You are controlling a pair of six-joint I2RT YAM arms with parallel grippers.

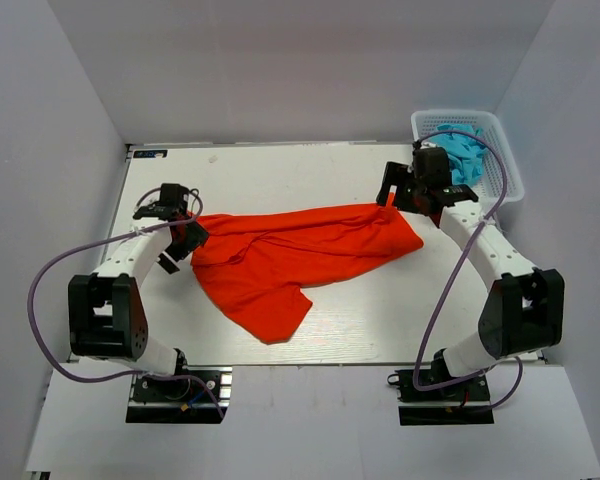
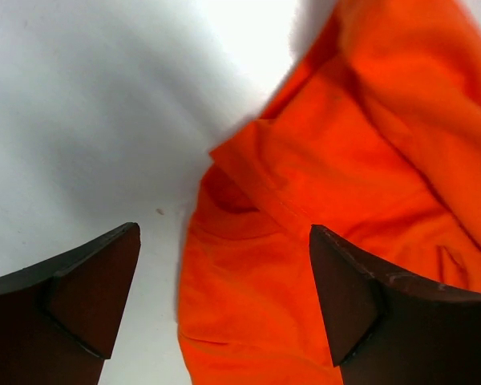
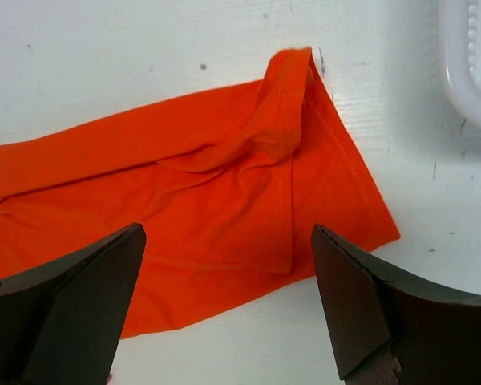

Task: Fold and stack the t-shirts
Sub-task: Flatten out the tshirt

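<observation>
**Closing on bunched cloth: danger of a double-layer pinch**

Hovering at both ends of the orange t-shirt (image 1: pixel 280 265), with nothing gripped yet. Lies crumpled across the middle of the desk (image 1: pixel 280 170), drawn long from left to right, one lobe sagging toward the near edge. Left gripper (image 2: pixel 224 233): jaws wide apart, poised over a wrinkled seam at the shirt's left end. Right gripper (image 3: pixel 224 233): spread just as wide, above the right end and its rolled-back hem (image 3: pixel 293 88).

Risks catching two layers instead of one by shutting on that rolled hem, locking the twist in and spoiling any flat spread. Risks, equally, nipping only the thin edge and losing it on the lift. Hard to tell collar from sleeve among the folds on the left; risks skewing the pull and dragging the cloth sideways by seizing the wrong part. Worth minding too: the white basket (image 1: pixel 508 165) near the right end, holding blue cloth (image 1: pixel 467 152), probably more shirts. Could clip its wall or snag that cloth on a wide swing. Could also drag the near lobe off the desk's front edge through an uneven pull.
</observation>
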